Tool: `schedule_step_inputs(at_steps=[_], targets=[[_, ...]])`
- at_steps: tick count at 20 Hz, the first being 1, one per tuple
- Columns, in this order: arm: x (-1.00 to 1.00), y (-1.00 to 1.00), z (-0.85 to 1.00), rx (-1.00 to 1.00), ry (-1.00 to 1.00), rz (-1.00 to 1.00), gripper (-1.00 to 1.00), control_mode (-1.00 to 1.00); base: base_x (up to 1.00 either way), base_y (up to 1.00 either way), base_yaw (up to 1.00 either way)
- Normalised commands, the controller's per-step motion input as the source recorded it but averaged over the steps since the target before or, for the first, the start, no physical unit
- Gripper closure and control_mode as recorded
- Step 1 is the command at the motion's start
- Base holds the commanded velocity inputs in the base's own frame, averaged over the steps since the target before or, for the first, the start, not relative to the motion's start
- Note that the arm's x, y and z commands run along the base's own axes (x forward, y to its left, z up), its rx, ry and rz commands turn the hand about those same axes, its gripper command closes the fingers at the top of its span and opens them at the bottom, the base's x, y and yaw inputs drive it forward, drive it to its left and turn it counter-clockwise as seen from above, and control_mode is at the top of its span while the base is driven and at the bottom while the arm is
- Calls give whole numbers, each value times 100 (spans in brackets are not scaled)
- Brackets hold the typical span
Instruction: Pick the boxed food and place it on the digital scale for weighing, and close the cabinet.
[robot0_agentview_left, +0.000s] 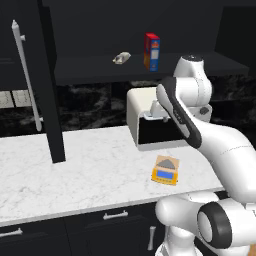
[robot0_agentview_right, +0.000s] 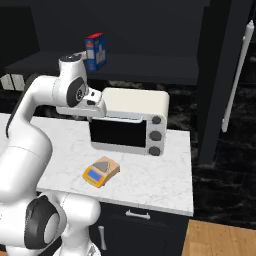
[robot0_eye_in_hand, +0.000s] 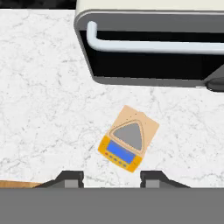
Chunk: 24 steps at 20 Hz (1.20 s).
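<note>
The boxed food (robot0_agentview_left: 152, 51) (robot0_agentview_right: 95, 51), red with a blue side, stands upright on the lower shelf of the open black cabinet (robot0_agentview_left: 48, 75) (robot0_agentview_right: 218, 75). Both cabinet doors are swung out toward me, their long silver handles showing. On the marble counter in front of the toaster oven lies the digital scale (robot0_agentview_left: 165, 170) (robot0_agentview_right: 101, 171) (robot0_eye_in_hand: 128, 139), with nothing on its grey plate. My gripper (robot0_eye_in_hand: 111, 178) hangs above the counter, looking down at the scale. It is open, and nothing lies between its fingers. It is well below the shelf and apart from the box.
A white toaster oven (robot0_agentview_left: 142, 107) (robot0_agentview_right: 131, 117) (robot0_eye_in_hand: 153, 48) stands on the counter below the shelf, close behind my hand. A small grey-white packet (robot0_agentview_left: 121, 58) lies on the shelf to the left of the box. Black drawers (robot0_agentview_left: 115, 216) run under the counter (robot0_agentview_left: 75, 165).
</note>
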Motion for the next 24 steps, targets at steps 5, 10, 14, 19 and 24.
schedule_step_inputs(at_steps=[5,10,14,19,24], targets=[[-31,10,1,-2,-11,1,-100,-100,0,0,0],[-34,12,27,-1,-24,0,-100,-100,0,0,0],[-27,38,59,1,-22,0,-100,-100,0,0,0],[-19,26,86,-4,-37,0,-100,-100,0,0,0],[-1,3,78,0,-26,-1,-100,-100,0,0,0]])
